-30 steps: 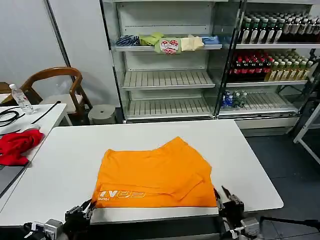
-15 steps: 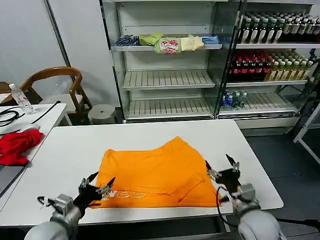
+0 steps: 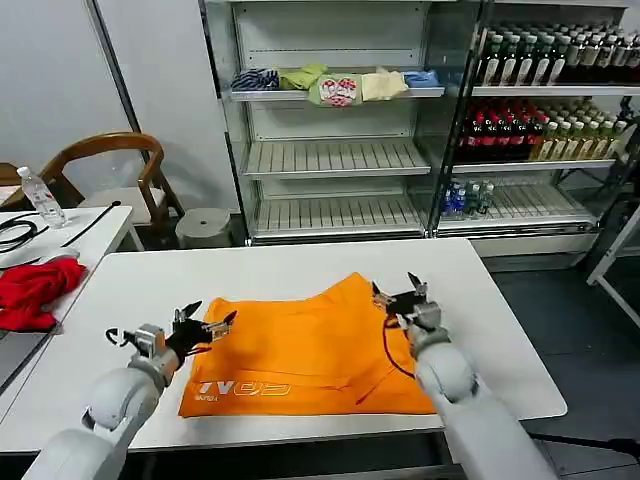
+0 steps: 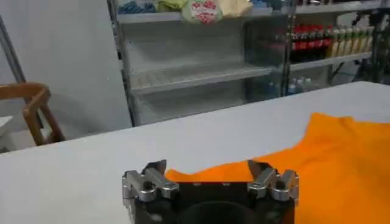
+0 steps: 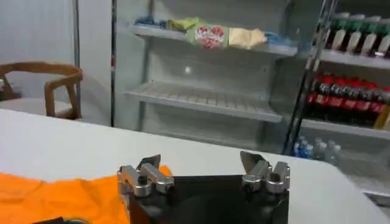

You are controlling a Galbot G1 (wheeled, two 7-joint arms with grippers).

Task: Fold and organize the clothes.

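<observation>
From my head camera, the bright orange thin-fabric T-shirt (image 3: 310,350) lies flat on the white table (image 3: 120,290), long axis across me. My left gripper (image 3: 205,328) hovers spread over its far left corner; my right gripper (image 3: 399,296), also spread, sits over the far right corner, about equally near.

Left wrist: orange cloth just beyond and below my parted fingers (image 4: 155,173).

Right wrist: fabric edge beneath the left-hand open finger (image 5: 146,170).
</observation>
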